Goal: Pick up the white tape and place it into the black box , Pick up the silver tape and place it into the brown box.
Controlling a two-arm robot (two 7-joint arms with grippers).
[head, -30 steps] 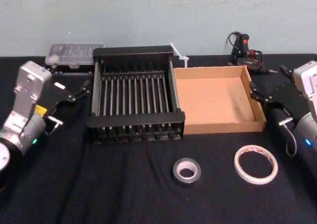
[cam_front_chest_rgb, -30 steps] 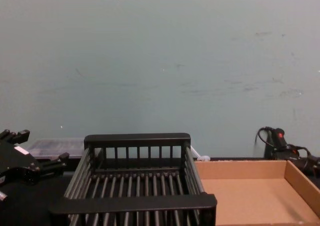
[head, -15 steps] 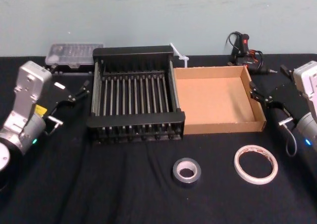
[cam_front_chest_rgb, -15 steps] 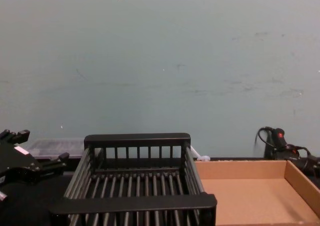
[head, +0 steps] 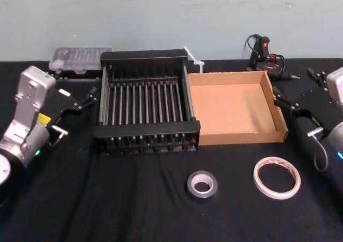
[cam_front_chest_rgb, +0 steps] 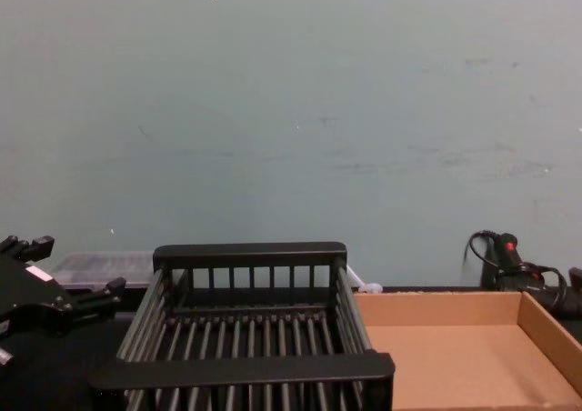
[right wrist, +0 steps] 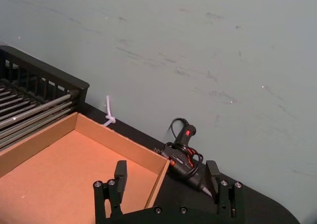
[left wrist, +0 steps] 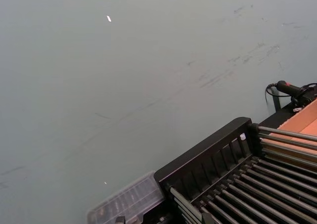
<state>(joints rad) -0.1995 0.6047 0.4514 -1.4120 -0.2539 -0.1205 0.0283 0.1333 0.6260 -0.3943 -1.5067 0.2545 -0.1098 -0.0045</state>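
While both rolls lie flat on black cloth: right gripper [head: 300, 98], fingers spread and empty, beside the shallow tan cardboard brown box [head: 235, 113]; small round white tape [head: 276, 177] nearer the robot, slightly inward (closest arm, likely first). Grey-silver tape [head: 202, 184] further inward. Left gripper [head: 80, 100], apart, outside the slatted black box [head: 146, 105].

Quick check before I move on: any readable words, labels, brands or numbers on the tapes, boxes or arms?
No text can be read.
White tape: reddish marks on its top face, too blurred to read.
Left arm: small yellow sticker, too small to read.
Silver tape, black box, brown box: no markings visible.
Clear case behind the black box: contents indistinct, no legible label.
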